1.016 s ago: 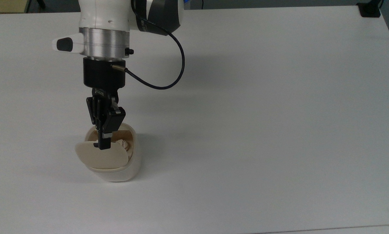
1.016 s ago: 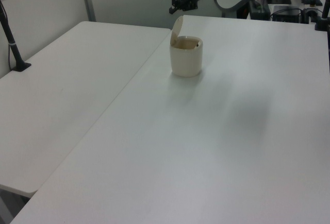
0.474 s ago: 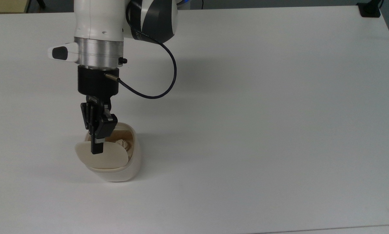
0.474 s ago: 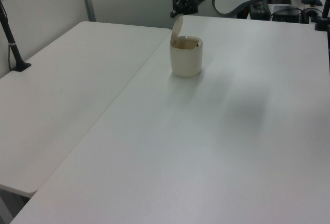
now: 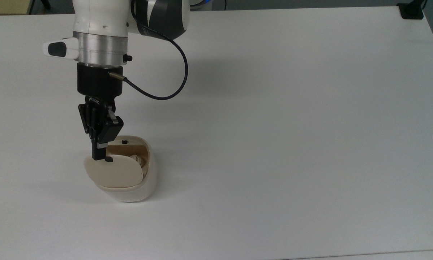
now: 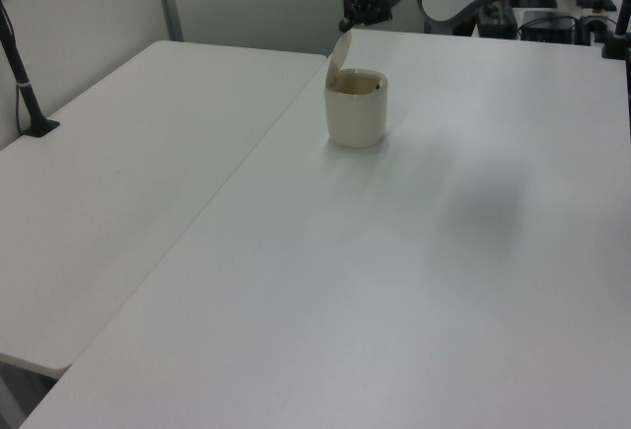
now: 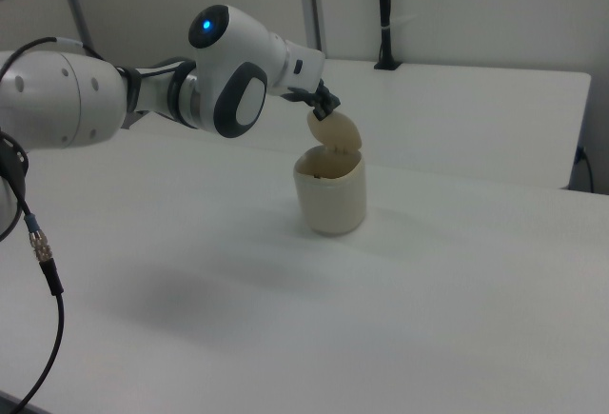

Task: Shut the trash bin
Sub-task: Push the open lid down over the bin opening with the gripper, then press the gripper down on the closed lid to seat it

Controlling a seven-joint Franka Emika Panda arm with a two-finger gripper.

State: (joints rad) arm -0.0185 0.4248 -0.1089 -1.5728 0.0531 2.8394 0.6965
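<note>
White arm [image 5: 101, 18] (silver collar, black looping cable [image 5: 173, 79]), black gripper [image 5: 98, 156].

- Setting: a robotics lab or test room.
- White tabletop [image 6: 414, 251], bare and plain, with a second white table [image 6: 118, 163] butted beside it.
- Black clamp-mounted pole [image 6: 20, 74] at the second table's edge, well apart from the pincer [image 5: 97, 156].
- Grey partition walls [image 7: 457, 5] with metal uprights behind the pincer.
- Dark equipment [image 6: 547, 25] past the arm.

The trash bin [image 6: 356, 108] stands on the white table [image 6: 394, 281] toward the left view's far side, its lid [image 6: 339, 56] raised nearly upright on the left view's left. The gripper [image 6: 348, 23] hangs at the lid's top edge.
</note>
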